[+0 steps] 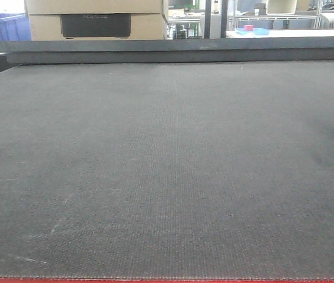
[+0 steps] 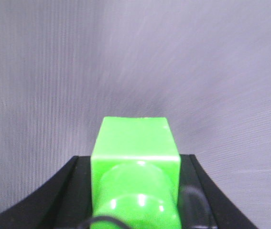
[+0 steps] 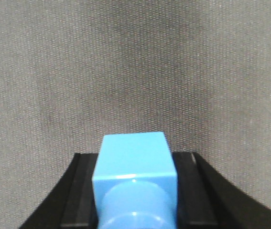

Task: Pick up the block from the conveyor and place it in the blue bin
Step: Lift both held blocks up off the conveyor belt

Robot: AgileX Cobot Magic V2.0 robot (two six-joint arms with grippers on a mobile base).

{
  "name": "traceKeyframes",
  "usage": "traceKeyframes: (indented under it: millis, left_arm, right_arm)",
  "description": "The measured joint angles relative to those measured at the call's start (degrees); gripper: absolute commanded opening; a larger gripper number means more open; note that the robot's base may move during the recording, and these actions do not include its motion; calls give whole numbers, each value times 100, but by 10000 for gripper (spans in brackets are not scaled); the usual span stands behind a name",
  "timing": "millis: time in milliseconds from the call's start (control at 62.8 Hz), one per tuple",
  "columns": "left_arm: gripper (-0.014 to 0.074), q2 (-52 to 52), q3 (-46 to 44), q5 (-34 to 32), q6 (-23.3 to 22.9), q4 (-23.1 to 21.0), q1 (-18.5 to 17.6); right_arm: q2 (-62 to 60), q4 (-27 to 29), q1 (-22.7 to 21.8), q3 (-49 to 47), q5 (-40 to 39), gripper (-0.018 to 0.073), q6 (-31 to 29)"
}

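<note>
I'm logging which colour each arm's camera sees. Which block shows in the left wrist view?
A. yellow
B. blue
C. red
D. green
D: the left wrist view shows a green block at bottom centre, flanked by black gripper parts, over the grey conveyor; the blue block is in the right wrist view.

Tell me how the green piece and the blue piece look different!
The green piece is bright green; the blue piece is light blue. The green piece shows in the left arm's camera, the blue piece in the right's. Both are boxy with a rounded part, set between black sides.
</note>
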Motion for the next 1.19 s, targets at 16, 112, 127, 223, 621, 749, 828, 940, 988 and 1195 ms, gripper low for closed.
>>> traceKeyframes:
  millis: [16,112,127,223,621,749,828,940,988,1195]
  left_arm:
    - [-111,-49,0,-51,54,-48,0]
    - [-111,-350,-5,-452,319,-346,-10]
    - [-111,-406,-5,-518,350,-379,-24]
    - [-111,-812,-14,-950,450,-492,-149]
    - [-111,-2668,457,-2602,524,-620,-698]
    - [-111,-3195,1025,-3157,535,-647,-698]
    - [-111,-3545,1377,-3361,535,-647,-698]
    - [-111,-3963,1662,-3461,535,-509,-698]
    - [-111,-4114,1698,-3489,535,-376,-698]
    - [-111,-4567,1714,-4033,535,-228,-698]
  right_arm:
    - [-16,0,0,0,-26,-168,-27]
    - [-90,0,107,0,-177,-168,-286]
    - [-112,0,131,0,-202,-168,-359]
    - [-361,14,311,22,-442,-168,-461]
    - [-2177,136,500,1287,-2746,-160,-537]
    - [-2822,136,500,1768,-3253,-160,-536]
    - [-3244,146,500,2011,-3568,-162,-536]
    - [-3877,146,500,2172,-3881,-162,-536]
    - [-4059,146,500,2172,-3982,-162,-536]
    - [-4655,146,500,2182,-4630,-162,-536]
